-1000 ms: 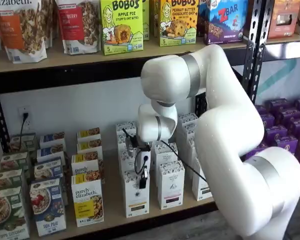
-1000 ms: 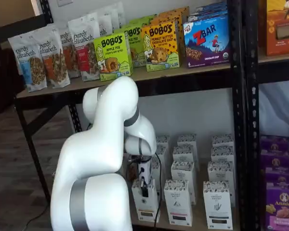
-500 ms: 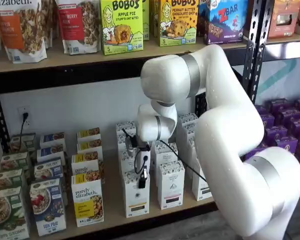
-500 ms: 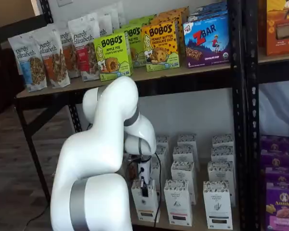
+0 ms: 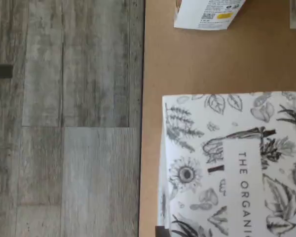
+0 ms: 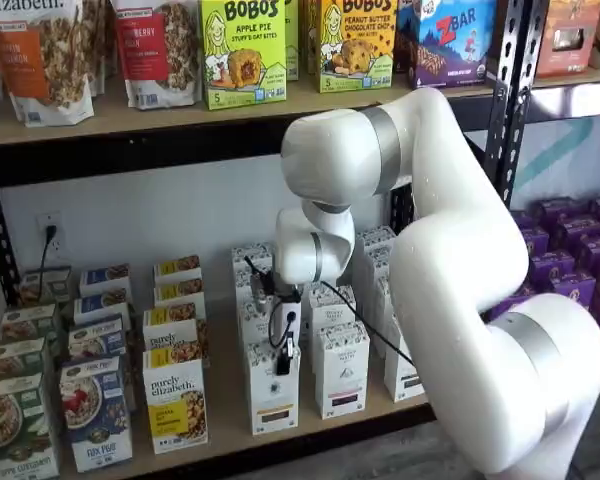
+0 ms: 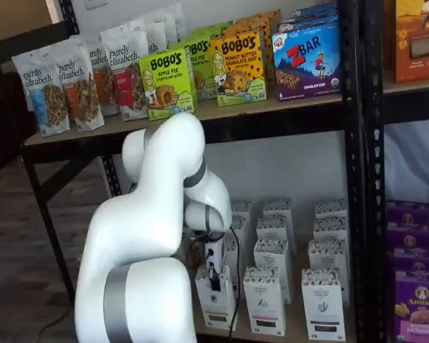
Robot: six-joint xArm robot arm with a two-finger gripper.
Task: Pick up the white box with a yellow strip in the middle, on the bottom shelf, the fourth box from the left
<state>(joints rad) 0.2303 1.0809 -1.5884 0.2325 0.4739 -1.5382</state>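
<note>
Down on the bottom shelf (image 6: 225, 415), the white box (image 6: 272, 385) stands upright at the front edge of the board, heading a row of like cartons, with its yellow strip low on its front. Its speckled top, printed with leaves and a sunflower, fills much of the wrist view (image 5: 232, 163), with pale wood just beside it and grey plank flooring (image 5: 64, 118) beyond the shelf's edge. The gripper (image 6: 283, 362) hangs straight down over the box's top, and its jaws are clamped on the white box; in both shelf views the black fingers sit at the carton's top (image 7: 216, 280). A white carton with a pink strip (image 6: 342, 368) stands just beside it, and purely elizabeth. boxes (image 6: 175, 402) stand on its other side.
</note>
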